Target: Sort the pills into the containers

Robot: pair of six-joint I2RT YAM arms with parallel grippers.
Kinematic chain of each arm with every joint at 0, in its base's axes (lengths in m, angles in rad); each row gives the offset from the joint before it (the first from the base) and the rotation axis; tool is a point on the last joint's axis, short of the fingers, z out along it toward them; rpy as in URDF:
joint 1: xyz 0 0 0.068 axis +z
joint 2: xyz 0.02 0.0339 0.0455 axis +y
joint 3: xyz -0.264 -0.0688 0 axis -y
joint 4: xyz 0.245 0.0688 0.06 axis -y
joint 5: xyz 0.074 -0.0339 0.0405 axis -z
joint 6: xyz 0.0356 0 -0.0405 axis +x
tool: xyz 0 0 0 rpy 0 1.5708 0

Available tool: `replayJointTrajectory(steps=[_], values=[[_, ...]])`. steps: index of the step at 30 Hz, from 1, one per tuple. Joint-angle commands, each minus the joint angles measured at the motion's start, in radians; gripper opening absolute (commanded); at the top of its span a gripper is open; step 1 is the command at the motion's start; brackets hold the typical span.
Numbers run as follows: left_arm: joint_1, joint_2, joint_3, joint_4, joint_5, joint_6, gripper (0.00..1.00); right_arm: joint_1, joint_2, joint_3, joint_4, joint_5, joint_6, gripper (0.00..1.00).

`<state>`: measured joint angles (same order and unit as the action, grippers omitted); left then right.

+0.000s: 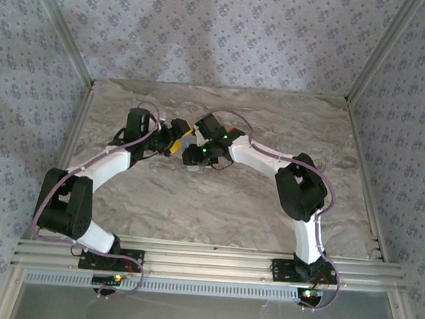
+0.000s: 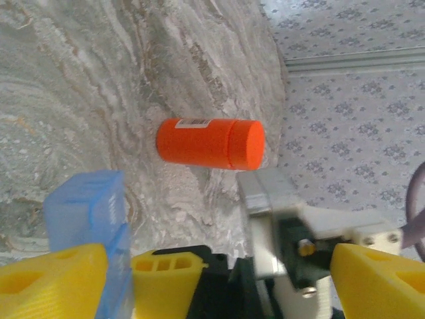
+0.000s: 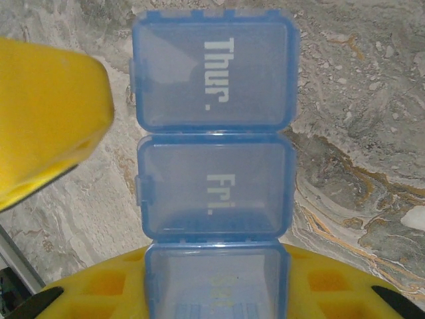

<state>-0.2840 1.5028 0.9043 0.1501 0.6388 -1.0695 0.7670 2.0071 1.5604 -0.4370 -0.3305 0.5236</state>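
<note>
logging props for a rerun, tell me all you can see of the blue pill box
The pale blue translucent plastic pill box is a strip of rectangular compartments, lids shut, two marked "Thur." and "Fri." in white; the third's print is unreadable. The right claw clamps that third compartment from both sides, over the grey marbled table. Whether it rests there is unclear.

1. Orange bottle (image 2: 209, 143) stands upright mid-bench (image 2: 80, 80).
2. Blue translucent box (image 2: 86, 212) at 8 o'clock is near a yellow finger (image 2: 53, 279) of the wide-spread left pincer (image 2: 216, 272).
</note>
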Motion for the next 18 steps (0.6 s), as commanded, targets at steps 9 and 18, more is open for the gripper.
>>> replayJointTrajectory(steps=[9,18], values=[[-0.014,-0.036,0.081,-0.026,-0.051,-0.02,0.89,0.016,0.002,0.002,-0.002,-0.026,-0.021,0.32],[-0.006,-0.02,0.01,-0.027,-0.054,-0.011,0.9,-0.014,-0.062,-0.039,0.029,-0.005,0.0,0.32]])
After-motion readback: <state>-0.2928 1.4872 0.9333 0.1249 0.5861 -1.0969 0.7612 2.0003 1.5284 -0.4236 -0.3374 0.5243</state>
